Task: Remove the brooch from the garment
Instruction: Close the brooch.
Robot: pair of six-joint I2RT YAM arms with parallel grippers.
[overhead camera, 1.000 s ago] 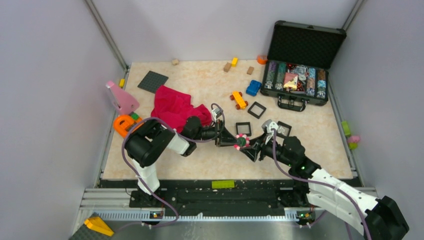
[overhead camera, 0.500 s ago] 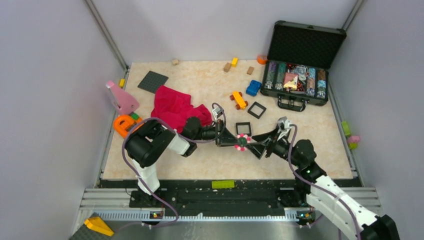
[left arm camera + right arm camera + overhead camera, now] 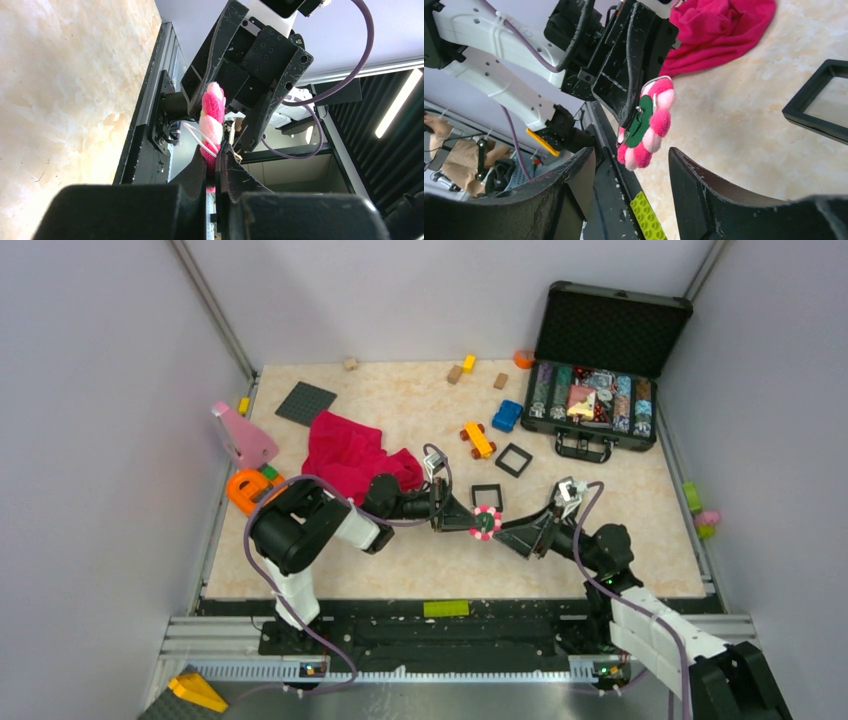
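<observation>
Left wrist view, left end effector (image 3: pixel 214 150) pinching brooch (image 3: pixel 212 117), right end effector (image 3: pixel 630 162) parted around it.

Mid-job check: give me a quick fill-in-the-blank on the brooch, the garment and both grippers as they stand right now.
1. The left gripper is shut on the ___.
2. The right gripper faces the brooch with its jaws ___.
3. The red garment lies bunched on the table, just beyond the ___ arm.

Missing words: brooch; open; left.
</observation>
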